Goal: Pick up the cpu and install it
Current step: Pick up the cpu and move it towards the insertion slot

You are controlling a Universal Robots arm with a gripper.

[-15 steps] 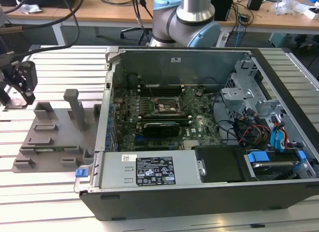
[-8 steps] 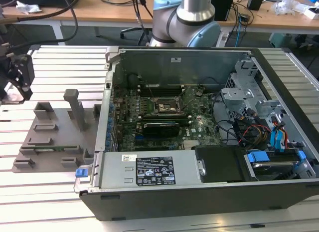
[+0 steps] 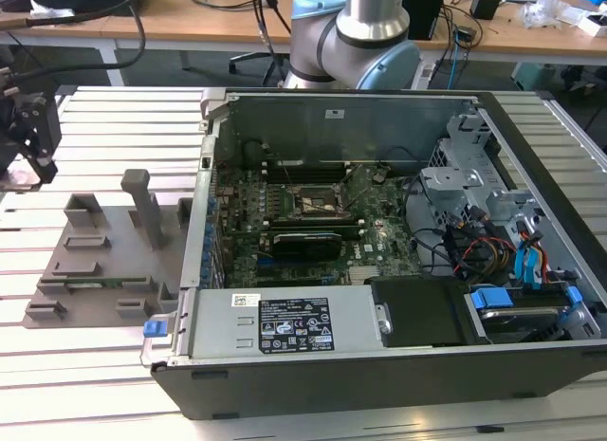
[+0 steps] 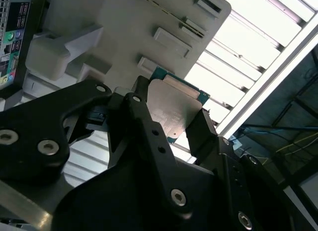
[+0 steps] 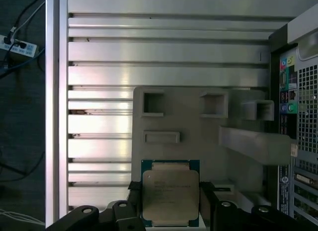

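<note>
The cpu [image 5: 170, 192] is a small square chip with a silvery-grey top and a green edge. It sits between my two black fingers [image 5: 206, 196], and my gripper [image 5: 170, 203] is shut on it. In the second wrist view the cpu [image 4: 178, 104] shows tilted, held by its opposite edges in the gripper [image 4: 171, 119]. In the exterior view the gripper [image 3: 36, 166] hangs at the far left, above the slatted table and beside the grey fixture tray [image 3: 104, 261]. The open computer case holds the motherboard [image 3: 294, 234] with its socket frame [image 3: 318, 202].
The grey fixture tray [image 5: 198, 136] has raised posts and square pockets below the held chip. The case's metal wall [image 3: 204, 204] stands between the gripper and the motherboard. A power supply [image 3: 285, 322], drive cages and cables [image 3: 493, 242] fill the case's front and the exterior view's right.
</note>
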